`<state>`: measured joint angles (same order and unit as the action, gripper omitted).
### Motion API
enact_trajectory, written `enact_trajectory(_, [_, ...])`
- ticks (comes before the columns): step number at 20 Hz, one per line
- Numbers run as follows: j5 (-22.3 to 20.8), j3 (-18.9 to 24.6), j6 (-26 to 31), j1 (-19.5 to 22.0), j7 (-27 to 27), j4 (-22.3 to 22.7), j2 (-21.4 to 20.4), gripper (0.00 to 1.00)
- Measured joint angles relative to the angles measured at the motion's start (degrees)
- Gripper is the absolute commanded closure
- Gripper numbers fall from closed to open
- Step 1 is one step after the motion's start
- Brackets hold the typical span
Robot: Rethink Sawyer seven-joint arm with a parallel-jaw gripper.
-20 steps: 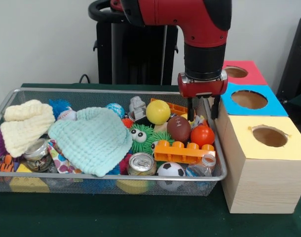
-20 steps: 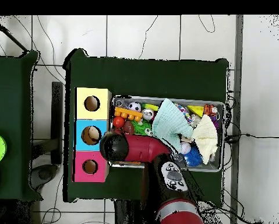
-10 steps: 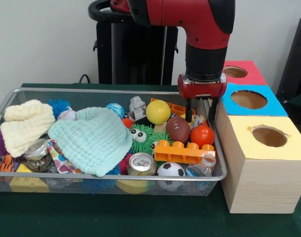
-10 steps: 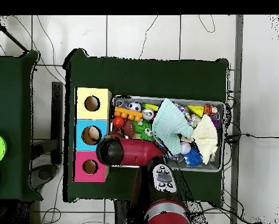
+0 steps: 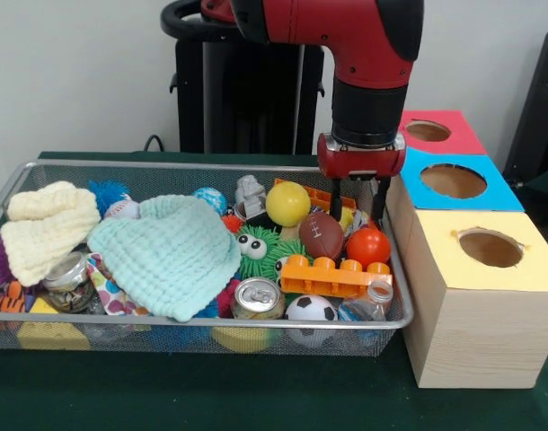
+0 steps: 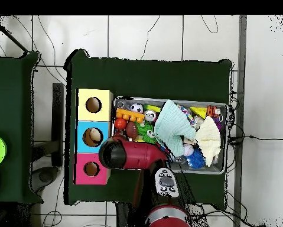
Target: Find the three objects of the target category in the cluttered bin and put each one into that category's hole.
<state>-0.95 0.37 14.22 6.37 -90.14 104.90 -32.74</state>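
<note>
Right of centre, the red-and-black arm's black fingers (image 5: 357,199) are hanging spread and empty, inside the wire mesh bin's (image 5: 166,334) back-right corner, with the brown toy football (image 5: 324,235) lying just below-left.

Even, bright indoor light; soft shadows under bin (image 5: 4,206); front view sharp, no glare.

Red and black arm (image 5: 368,54) over a silver mesh bin (image 5: 193,334) on dark green cloth (image 5: 211,395). Yellow ball (image 5: 287,203), brown football (image 5: 324,235), red-orange ball (image 5: 368,246), orange brick (image 5: 332,277), black-and-white soccer ball (image 5: 310,310), green googly-eyed toy (image 5: 256,248). Mint cloth (image 5: 166,254), cream cloth (image 5: 45,227); boxes topped yellow (image 5: 525,268), blue (image 5: 490,199), pink-red (image 5: 463,139).
</note>
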Motion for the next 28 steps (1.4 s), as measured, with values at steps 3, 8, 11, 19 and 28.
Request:
enact_trajectory(3, [0.00, -0.15, 0.00, 0.00, 0.00, 0.00, 0.08, 0.00])
enact_trajectory(8, [0.01, -0.73, -0.19, -0.14, 0.00, -0.01, 1.37, 0.00])
enact_trajectory(11, [0.01, -1.42, -0.89, -0.64, 0.00, -0.01, 2.82, 0.00])
enact_trajectory(19, [-1.36, -0.81, -4.25, -0.02, -0.01, 0.19, 3.91, 0.00])
enact_trajectory(28, [-5.47, 9.80, -9.35, 12.38, 0.00, 2.77, 5.55, 0.00])
